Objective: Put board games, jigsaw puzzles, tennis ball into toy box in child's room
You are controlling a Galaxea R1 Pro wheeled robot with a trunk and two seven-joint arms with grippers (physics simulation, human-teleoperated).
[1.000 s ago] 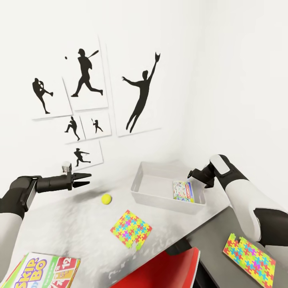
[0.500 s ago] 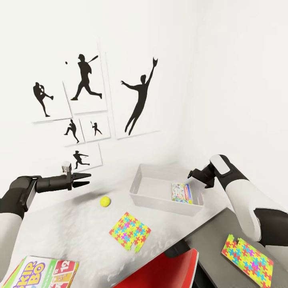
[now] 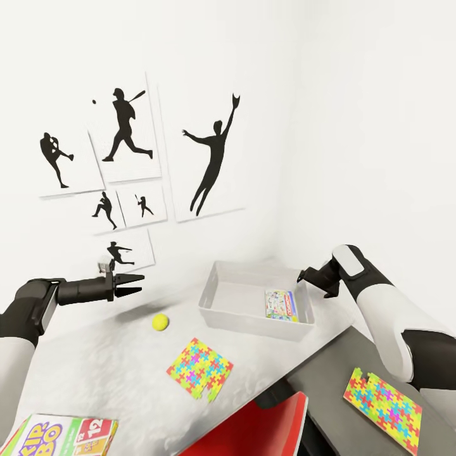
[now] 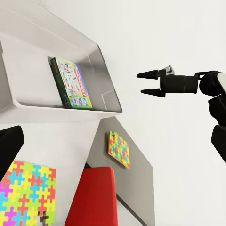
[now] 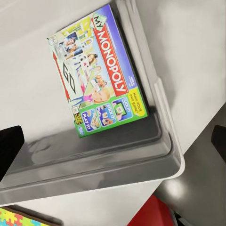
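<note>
1. The shallow light-grey plastic toy box (image 3: 215, 304) sits on the pale grey desk (image 3: 95, 373), at about 1 o'clock from the head view's centre bottom.
2. A white-and-green printed cardboard board game, a "Monopoly" box (image 5: 96, 70), lies flat inside the toy box against its right-hand wall.
3. The small yellow-green tennis ball (image 3: 160, 322) rests on the desk just at 9 o'clock of the toy box, apart from it.
4. One thin multicoloured jigsaw puzzle sheet (image 3: 199, 369) lies on the desk at 7 o'clock of the toy box.
5. A second multicoloured jigsaw puzzle sheet (image 3: 382, 408) lies on the lower dark grey desk section (image 3: 329, 405), at 4 o'clock.
6. The green-yellow-red "Skip-Bo" cardboard box (image 3: 63, 437) lies at the desk's near left edge.
7. The left tool (image 3: 134, 284) hovers above the desk, fingers apart, holding nothing.
8. The right tool (image 4: 147, 83) hangs above the toy box's right end, fingers apart and empty.
9. A red chair (image 3: 253, 427) stands at 6 o'clock.
</note>
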